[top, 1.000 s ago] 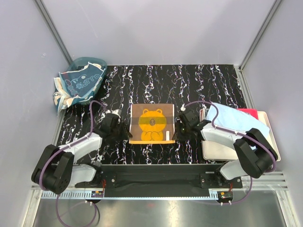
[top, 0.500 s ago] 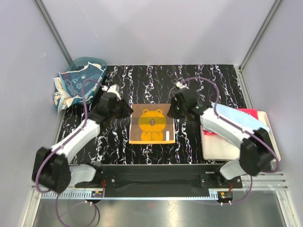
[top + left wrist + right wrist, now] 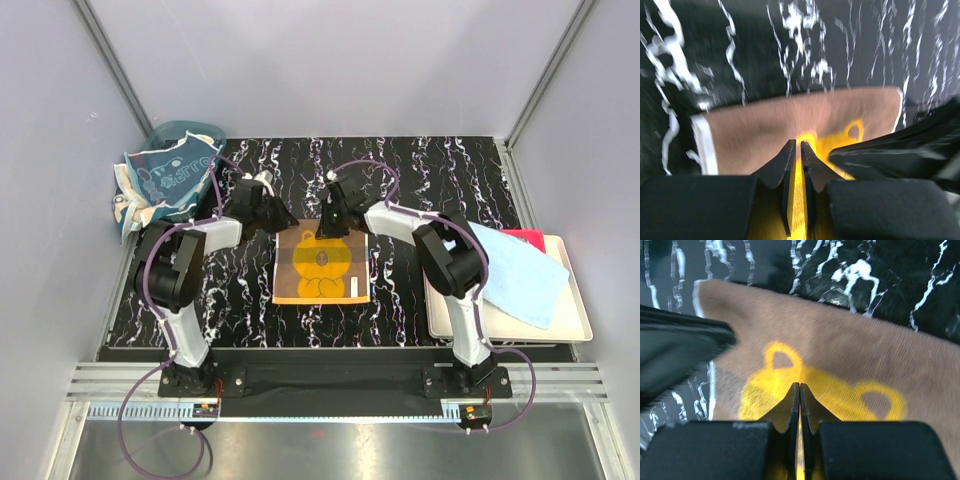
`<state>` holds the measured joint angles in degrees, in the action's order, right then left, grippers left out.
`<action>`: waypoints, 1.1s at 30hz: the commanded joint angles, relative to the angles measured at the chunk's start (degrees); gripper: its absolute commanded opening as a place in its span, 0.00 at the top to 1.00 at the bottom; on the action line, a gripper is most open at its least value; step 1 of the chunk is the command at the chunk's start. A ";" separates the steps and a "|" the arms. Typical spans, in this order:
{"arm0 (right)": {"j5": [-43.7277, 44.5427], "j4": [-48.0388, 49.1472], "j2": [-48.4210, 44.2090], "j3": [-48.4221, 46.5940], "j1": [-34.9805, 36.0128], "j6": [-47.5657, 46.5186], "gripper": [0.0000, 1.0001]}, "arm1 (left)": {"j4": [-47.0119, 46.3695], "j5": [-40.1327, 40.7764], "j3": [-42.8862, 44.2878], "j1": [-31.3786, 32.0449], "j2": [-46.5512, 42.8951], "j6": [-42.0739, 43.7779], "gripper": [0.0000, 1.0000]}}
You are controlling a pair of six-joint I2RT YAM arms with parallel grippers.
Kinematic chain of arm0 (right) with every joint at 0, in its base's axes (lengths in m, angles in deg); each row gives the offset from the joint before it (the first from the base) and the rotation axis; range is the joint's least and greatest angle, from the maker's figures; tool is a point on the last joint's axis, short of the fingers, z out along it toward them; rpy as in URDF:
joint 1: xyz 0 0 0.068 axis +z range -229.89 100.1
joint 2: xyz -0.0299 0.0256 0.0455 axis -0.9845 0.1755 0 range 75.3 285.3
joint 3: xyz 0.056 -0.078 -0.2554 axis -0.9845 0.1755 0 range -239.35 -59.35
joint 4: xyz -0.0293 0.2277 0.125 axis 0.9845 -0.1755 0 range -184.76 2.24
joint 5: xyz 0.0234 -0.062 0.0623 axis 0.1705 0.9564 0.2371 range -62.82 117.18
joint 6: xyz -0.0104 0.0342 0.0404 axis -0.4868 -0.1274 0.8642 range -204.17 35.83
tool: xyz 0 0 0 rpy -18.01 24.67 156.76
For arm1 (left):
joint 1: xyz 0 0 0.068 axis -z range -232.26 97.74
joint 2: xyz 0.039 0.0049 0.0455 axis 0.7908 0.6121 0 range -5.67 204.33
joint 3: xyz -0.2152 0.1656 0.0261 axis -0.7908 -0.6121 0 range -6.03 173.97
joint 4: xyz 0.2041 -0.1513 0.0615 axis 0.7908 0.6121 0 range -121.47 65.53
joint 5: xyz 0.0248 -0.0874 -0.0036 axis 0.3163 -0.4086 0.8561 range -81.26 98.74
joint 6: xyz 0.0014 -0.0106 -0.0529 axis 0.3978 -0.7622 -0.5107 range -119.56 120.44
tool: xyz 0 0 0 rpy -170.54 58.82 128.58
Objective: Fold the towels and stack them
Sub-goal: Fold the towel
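The left fingers (image 3: 780, 162) were seen drawn almost together, with only a thin slit left between them through which yellow cloth showed. The right fingers (image 3: 788, 407) were pressed together, tip against tip. Both pairs were lowered onto the far part of the orange bear towel (image 3: 322, 262), over the bear's head near the ears. Whether any cloth was pinched by either pair could not be told. In each wrist view the other arm's dark fingers were seen close alongside.

The towel was spread flat near the middle of the black marbled worktop (image 3: 430, 170), its brown far edge lying straight and a white label showing at its near right corner. From above, the two arms were seen reaching in from either side and meeting at that far edge.

A light blue towel (image 3: 512, 275) was draped across the cream tray (image 3: 500, 320) at the right of the worktop, and a red towel (image 3: 527, 238) was partly covered by it at the tray's far end. A teal patterned towel (image 3: 178, 170) was bundled in the translucent teal basket (image 3: 190, 128) at the far left corner.
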<state>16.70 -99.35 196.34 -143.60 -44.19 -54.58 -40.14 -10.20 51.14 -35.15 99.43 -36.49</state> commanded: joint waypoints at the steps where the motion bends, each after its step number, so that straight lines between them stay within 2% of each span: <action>1: -5.06 5.96 1.22 -3.03 -2.12 1.09 0.94 | -6.45 -2.77 3.21 -1.10 1.33 0.10 0.87; 9: -10.26 12.81 2.45 -0.74 -6.70 5.57 0.94 | -4.77 0.57 3.48 -1.64 5.56 -0.25 0.87; 13: -10.17 12.91 2.89 -0.92 -6.88 5.84 0.95 | -5.66 1.54 2.86 -1.81 5.82 -0.34 0.82; 26: -10.35 12.91 2.10 1.01 -8.72 4.87 0.94 | -3.02 1.89 5.24 -2.69 7.58 0.80 0.81; 33: -10.79 14.67 2.19 5.05 -11.88 5.22 0.95 | -2.67 1.71 5.24 -3.04 7.58 0.98 0.81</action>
<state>6.56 -87.03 199.11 -140.08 -54.18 -49.21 -41.56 -9.52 54.40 -37.62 106.27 -36.90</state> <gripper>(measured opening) 0.054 0.188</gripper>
